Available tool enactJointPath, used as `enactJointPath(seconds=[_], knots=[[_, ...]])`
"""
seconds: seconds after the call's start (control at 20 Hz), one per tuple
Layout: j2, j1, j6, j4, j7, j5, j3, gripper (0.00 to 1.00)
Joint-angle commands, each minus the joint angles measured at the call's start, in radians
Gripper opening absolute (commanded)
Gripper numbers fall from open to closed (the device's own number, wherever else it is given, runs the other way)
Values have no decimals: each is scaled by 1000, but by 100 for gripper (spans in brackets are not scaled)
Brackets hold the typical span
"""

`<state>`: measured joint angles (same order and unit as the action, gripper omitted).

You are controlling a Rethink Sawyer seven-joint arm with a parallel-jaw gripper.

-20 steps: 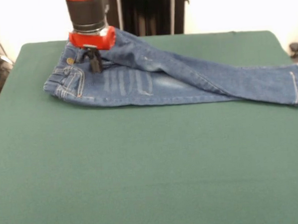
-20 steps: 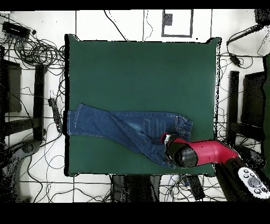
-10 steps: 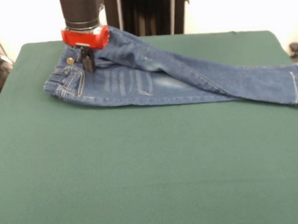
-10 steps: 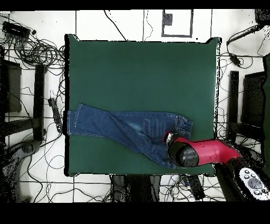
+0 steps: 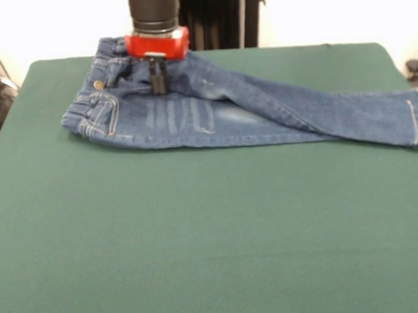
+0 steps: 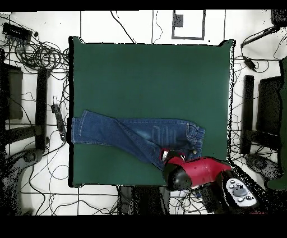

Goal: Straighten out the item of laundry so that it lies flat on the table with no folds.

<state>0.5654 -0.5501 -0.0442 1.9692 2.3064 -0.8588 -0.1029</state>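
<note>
Meanwhile, small blue denim jeans (image 5: 214, 114) lie along the green table's (image 5: 199, 234) robot-side edge, one leg crossed over the other, as the Sawyer gripper (image 5: 157, 83) pinches fabric near the waistband; no readable labels.

Small blue jeans (image 5: 213, 111) on green table (image 5: 213, 226), far side; legs crossed, overlapping, not flat.
</note>
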Motion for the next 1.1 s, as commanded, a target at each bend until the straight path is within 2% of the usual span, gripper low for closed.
enactJointPath(seconds=[0.05, 0.15, 0.3, 0.4, 0.5, 0.7, 0.85, 1.1], knots=[[-112, 85, 207, 90, 211, 59, 183, 0], [-119, 58, 208, 94, 179, 65, 180, 0], [-163, 65, 223, 70, 150, 73, 212, 0], [-241, 119, 313, 34, 159, 112, 288, 0], [-301, 132, 374, 0, 145, 143, 320, 0], [-354, 107, 382, -50, 94, 147, 303, 0], [-413, 119, 454, -81, 81, 184, 308, 0], [-509, 159, 567, -188, 37, 248, 313, 0]])
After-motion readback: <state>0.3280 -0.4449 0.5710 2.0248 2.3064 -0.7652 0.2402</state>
